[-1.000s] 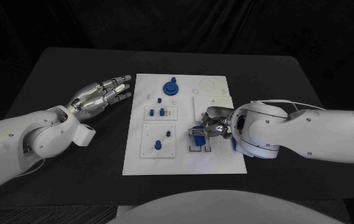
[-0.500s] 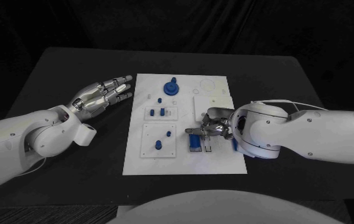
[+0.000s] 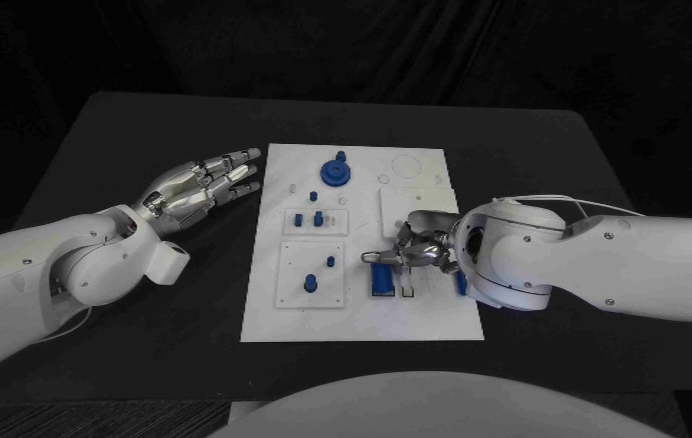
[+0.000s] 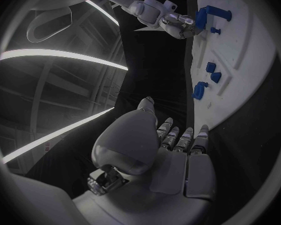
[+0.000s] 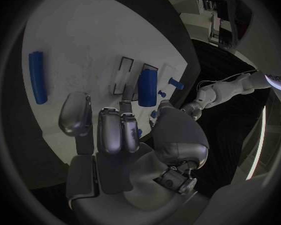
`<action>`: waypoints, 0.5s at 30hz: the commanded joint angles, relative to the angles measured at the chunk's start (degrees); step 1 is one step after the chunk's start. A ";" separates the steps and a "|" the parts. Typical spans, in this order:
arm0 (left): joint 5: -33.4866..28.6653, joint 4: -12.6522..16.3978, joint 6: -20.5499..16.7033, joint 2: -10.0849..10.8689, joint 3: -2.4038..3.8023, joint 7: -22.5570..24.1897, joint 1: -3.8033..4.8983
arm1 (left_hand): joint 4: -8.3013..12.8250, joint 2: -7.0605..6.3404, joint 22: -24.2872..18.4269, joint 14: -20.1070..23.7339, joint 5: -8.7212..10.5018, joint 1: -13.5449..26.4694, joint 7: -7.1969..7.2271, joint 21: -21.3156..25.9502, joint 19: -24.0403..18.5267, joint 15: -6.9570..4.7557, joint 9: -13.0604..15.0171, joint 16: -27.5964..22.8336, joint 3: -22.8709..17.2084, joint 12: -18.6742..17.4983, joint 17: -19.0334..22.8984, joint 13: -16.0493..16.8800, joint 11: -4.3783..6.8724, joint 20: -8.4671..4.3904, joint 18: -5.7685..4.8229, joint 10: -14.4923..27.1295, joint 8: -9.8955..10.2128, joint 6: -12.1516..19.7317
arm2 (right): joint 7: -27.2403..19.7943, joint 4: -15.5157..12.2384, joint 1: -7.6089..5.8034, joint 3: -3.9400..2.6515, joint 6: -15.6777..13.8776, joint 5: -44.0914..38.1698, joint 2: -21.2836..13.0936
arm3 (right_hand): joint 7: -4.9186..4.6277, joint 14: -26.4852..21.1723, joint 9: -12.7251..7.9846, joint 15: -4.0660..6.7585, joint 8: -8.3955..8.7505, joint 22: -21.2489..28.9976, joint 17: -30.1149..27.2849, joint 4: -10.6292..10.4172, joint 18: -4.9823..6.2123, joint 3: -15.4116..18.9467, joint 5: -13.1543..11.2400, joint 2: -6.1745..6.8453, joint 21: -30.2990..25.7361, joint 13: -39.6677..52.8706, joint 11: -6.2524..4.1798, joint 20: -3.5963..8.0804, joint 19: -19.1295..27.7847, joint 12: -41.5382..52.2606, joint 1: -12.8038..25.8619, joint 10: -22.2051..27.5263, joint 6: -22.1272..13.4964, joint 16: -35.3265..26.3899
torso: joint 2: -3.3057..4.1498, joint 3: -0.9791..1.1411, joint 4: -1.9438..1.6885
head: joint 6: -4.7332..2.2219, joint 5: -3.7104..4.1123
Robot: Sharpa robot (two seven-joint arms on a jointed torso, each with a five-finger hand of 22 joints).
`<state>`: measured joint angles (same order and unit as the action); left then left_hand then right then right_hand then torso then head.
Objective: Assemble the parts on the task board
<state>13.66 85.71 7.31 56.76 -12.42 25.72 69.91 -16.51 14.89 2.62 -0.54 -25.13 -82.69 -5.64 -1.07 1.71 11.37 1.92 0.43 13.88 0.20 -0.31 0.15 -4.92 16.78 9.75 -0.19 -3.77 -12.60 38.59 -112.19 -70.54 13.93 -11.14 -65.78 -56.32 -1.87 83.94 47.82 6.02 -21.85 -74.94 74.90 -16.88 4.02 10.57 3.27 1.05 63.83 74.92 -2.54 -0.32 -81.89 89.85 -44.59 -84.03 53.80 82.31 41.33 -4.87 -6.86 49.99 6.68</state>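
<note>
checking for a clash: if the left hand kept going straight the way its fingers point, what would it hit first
Probably the task board: the open left hand points its fingers toward the board's far left corner, near the round blue part. Its height above the table is unclear, so it might pass over the edge.

Head camera looks down from above and behind at the black table [image 3: 130, 128], facing away from the robot, taking in the whole task board [image 3: 361, 323] and both arms from some way off; the left wrist camera sits close behind the left hand [image 4: 168, 150], looking along its fingers over the table edge toward the board [image 4: 240, 60] and the right hand [image 4: 178, 25] beyond; the right wrist camera sits close behind the right hand [image 5: 115, 135], near and low over the board [image 5: 84, 50]; all three views share the board's near half with its blue parts [image 3: 382, 278].
</note>
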 commanded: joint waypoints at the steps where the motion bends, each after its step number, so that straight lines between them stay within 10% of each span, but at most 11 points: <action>1: -0.32 0.09 0.95 -0.08 0.05 0.41 -0.07 | 0.24 -0.10 0.08 -0.29 -0.25 -0.04 -0.35 -0.38 0.23 0.08 0.09 0.29 -0.08 -0.12 -0.06 -0.07 -0.07 0.01 0.00 0.02 -0.27 -0.24 | -1.79 -0.53 0.46 0.30 -1.48 -0.23 -0.93 | -0.42 3.68 -0.44 -0.49 0.63 -8.41 1.92 0.03 0.98 0.41 -0.18 0.74 0.32 15.08 0.50 -0.52 -0.19 0.15 -0.12 -5.97 -1.36 0.55 | -0.01 0.03 -0.02 | 0.01 -0.22; 8: -0.32 0.14 0.76 0.08 0.05 0.66 -0.07 | 0.27 -0.14 0.24 -0.32 -0.25 -0.12 -0.39 -0.48 0.36 0.10 0.09 0.32 -0.10 -0.11 -0.07 -0.05 -0.10 0.02 0.00 -0.01 -0.29 -0.30 | -11.73 -1.16 0.40 0.29 -12.54 -7.18 -4.18 | -1.78 4.32 -1.75 -1.44 1.69 -9.27 5.08 0.13 0.36 -0.32 2.31 0.75 3.72 15.08 1.66 -1.25 -1.25 0.15 -4.79 -5.97 -6.84 2.49 | -0.13 0.01 0.01 | 0.01 -0.69; 15: -0.32 0.13 0.48 0.14 0.05 1.09 -0.07 | 0.29 -0.22 0.35 -0.35 -0.25 -0.23 -0.48 -0.57 0.48 0.10 0.11 0.34 -0.11 -0.09 -0.08 -0.04 -0.08 0.02 0.01 -0.05 -0.34 -0.44 | -25.08 -1.22 0.38 0.29 -21.08 -15.38 -6.46 | -3.28 4.33 -5.99 -1.82 3.58 -9.87 6.25 2.60 -0.06 -2.50 12.33 0.79 6.49 15.08 1.99 -1.79 -1.50 0.15 -20.60 -5.97 -14.94 3.24 | -0.06 0.04 0.05 | 0.01 -1.10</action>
<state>13.66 85.74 7.45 56.95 -12.42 25.72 69.91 -16.51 14.89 2.92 -0.53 -25.13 -82.69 -5.85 -1.32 1.71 11.37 1.97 0.43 13.88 0.20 -0.31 0.15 -4.92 16.78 9.74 -0.19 -3.77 -12.80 22.81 -113.24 -70.22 14.22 -24.90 -74.52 -62.69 -5.12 83.98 42.01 4.33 -18.41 -74.93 74.91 -14.58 4.02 8.15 15.10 1.87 70.28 74.91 -0.50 -1.96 -83.53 89.85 -64.45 -84.03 39.30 85.24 41.20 -4.86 -6.83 49.99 5.66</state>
